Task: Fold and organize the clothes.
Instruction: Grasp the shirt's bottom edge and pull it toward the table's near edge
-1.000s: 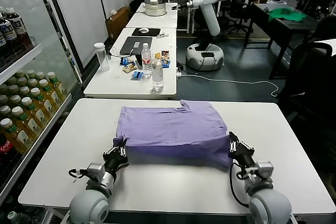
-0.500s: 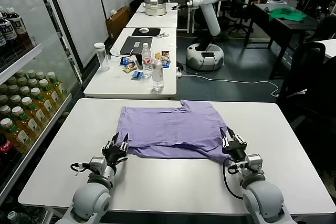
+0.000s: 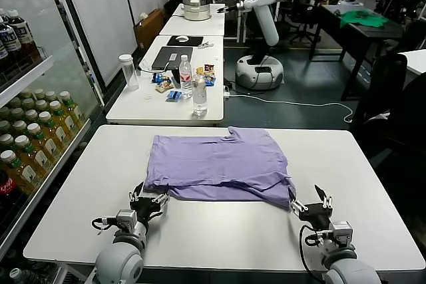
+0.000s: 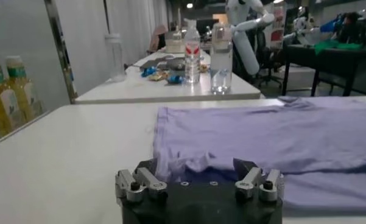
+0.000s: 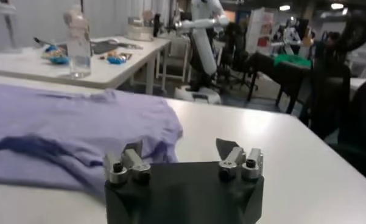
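Observation:
The clothes, one lavender T-shirt, lie folded flat in the middle of the white table. My left gripper is open just in front of the shirt's near left corner. In the left wrist view the rumpled near edge of the shirt lies right ahead of the left gripper, and nothing is pinched. My right gripper is open a little outside the near right corner. The right wrist view shows the shirt off to one side of the right gripper, with bare table between the fingers.
A second table behind carries two water bottles, a laptop and snacks. A drinks fridge stands on the left, a black chair on the right. A green garment lies on a far dark table beside another robot.
Both grippers opened and let go of the shirt's near corners, then drew back toward the table's front edge. The shirt's front edge has dropped flat.

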Action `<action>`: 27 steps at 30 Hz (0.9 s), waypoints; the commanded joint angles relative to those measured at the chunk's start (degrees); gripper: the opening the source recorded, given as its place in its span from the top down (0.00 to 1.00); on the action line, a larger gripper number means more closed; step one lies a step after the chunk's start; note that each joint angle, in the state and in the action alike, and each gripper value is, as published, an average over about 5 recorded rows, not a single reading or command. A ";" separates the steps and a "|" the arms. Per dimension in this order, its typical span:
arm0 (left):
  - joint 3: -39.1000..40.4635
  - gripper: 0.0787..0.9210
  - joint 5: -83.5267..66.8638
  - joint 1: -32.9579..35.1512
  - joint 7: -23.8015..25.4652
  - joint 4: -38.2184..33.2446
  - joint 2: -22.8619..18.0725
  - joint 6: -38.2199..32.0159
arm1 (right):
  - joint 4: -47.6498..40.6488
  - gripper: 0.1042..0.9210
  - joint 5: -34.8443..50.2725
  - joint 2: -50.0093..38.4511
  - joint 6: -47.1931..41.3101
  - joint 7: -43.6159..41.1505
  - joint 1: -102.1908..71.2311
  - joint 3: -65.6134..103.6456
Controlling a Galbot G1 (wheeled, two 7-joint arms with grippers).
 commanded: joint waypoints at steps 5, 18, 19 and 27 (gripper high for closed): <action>0.49 0.15 -5.25 -5.21 -0.97 6.44 -0.33 0.97 | -3.52 0.23 5.07 0.25 -2.61 0.17 2.40 -2.15; 0.83 0.58 -7.69 -6.72 -1.14 8.47 -0.99 1.59 | -8.31 0.68 11.21 -0.20 -6.22 -0.66 8.28 -4.27; 0.81 0.61 -8.03 -6.80 -1.13 8.60 -1.06 1.67 | -8.29 0.72 11.47 -0.23 -6.34 -0.73 8.34 -4.26; 0.37 0.89 -11.34 -6.87 -0.96 8.08 -1.53 1.86 | -6.33 0.97 13.22 -0.87 -6.50 -1.33 7.30 -3.16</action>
